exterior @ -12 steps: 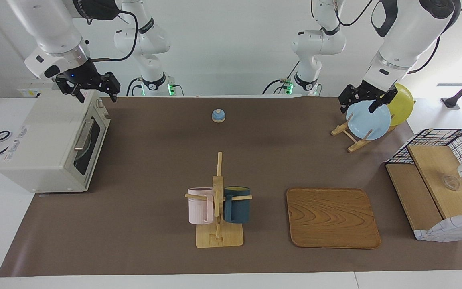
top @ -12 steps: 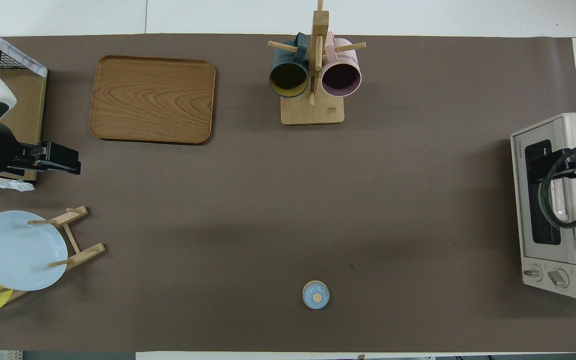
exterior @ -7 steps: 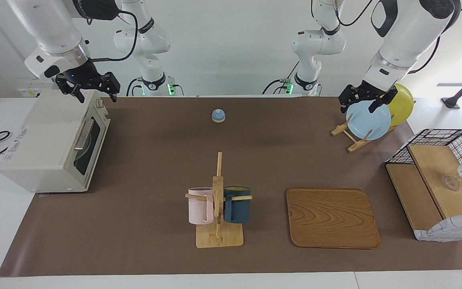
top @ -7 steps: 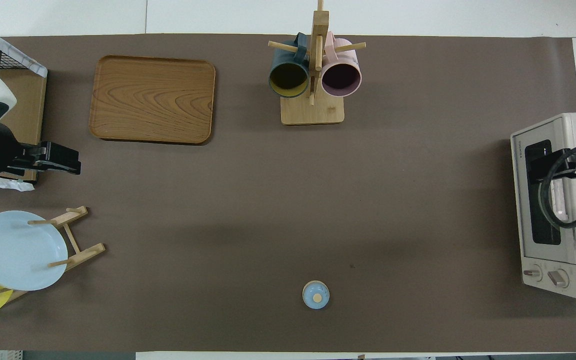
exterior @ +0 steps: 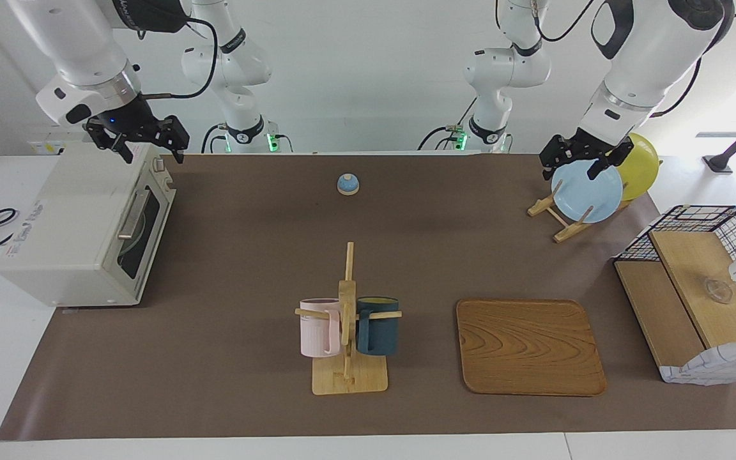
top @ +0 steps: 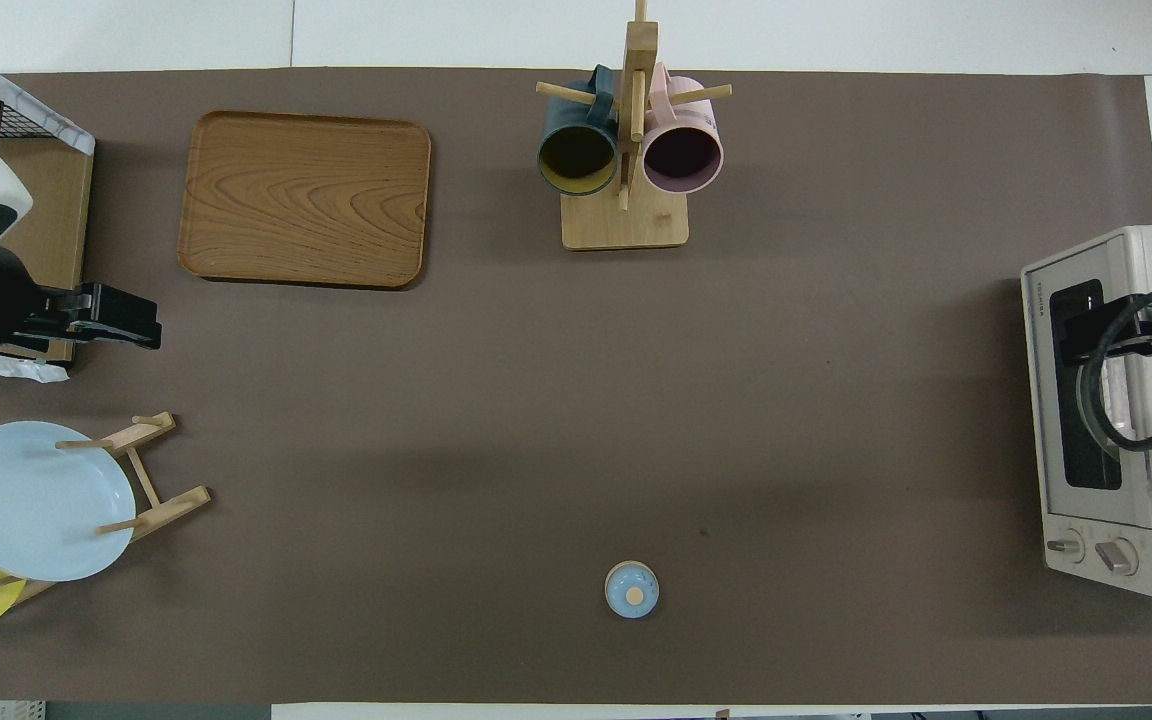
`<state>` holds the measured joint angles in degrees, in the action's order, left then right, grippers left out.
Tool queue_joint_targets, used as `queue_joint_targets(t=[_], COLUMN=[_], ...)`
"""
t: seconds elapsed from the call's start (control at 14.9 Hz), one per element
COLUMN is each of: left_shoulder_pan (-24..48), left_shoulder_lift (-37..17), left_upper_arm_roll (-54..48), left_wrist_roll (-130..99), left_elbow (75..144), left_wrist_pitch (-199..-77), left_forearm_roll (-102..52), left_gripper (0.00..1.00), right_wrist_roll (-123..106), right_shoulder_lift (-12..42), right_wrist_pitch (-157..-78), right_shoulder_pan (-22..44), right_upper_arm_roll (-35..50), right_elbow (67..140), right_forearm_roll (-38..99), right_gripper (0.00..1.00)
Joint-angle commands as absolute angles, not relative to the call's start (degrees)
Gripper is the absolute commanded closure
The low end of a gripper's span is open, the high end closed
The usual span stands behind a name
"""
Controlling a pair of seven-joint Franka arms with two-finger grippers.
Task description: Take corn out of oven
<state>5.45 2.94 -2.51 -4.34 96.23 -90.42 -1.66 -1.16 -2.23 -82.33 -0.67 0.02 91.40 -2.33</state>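
Observation:
The off-white oven (exterior: 68, 217) stands at the right arm's end of the table with its glass door shut and the bar handle (exterior: 133, 214) against the front. It also shows in the overhead view (top: 1136, 520). No corn is in view. My right gripper (exterior: 154, 154) hangs open and empty over the oven's top, and shows over the oven in the overhead view (top: 1106, 330). My left gripper (exterior: 574, 169) waits open and empty beside the plate rack (exterior: 559, 220).
A light-blue plate (exterior: 586, 190) and a yellow plate (exterior: 639, 165) stand in the rack. A mug tree (exterior: 349, 345) holds a pink and a dark blue mug. A wooden tray (exterior: 528, 345), a small blue knob-topped lid (exterior: 347, 184) and a wire basket (exterior: 700, 294) also stand on the table.
My right gripper has barely moved above the oven. The left arm and all objects have not moved.

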Motion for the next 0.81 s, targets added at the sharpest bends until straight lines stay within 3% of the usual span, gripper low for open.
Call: queue_joint_targets(t=[0.0, 0.13, 0.54, 0.74], left_shoulder_pan=[4.92, 4.83, 4.92, 4.92], left_shoulder_lift=[3.87, 3.87, 3.78, 3.87], left_upper_arm_roll=[-2.64, -2.64, -2.64, -2.64], left_wrist_roll=[-4.31, -4.31, -4.39, -4.39], left_elbow=[96.59, 96.59, 96.5, 96.77], left_wrist_pitch=[-90.53, -90.62, -90.7, -90.62], left_forearm_roll=[-0.88, -0.88, -0.88, -0.88], left_gripper=[0.0, 0.0, 0.0, 0.0], right_wrist_roll=[-1.58, -2.63, -6.59, -6.59], right_shoulder_lift=[-2.81, -4.12, -6.24, -8.61], right_wrist_pitch=[-86.03, -87.44, -96.04, -102.73], right_shoulder_pan=[-1.49, -1.49, -2.45, -2.11], right_upper_arm_roll=[0.09, 0.09, -0.18, -0.09], right_elbow=[93.51, 96.57, 105.18, 110.82], right_forearm_roll=[-0.26, -0.35, -2.71, -11.75], right_gripper=[0.51, 1.0, 1.0, 1.0])
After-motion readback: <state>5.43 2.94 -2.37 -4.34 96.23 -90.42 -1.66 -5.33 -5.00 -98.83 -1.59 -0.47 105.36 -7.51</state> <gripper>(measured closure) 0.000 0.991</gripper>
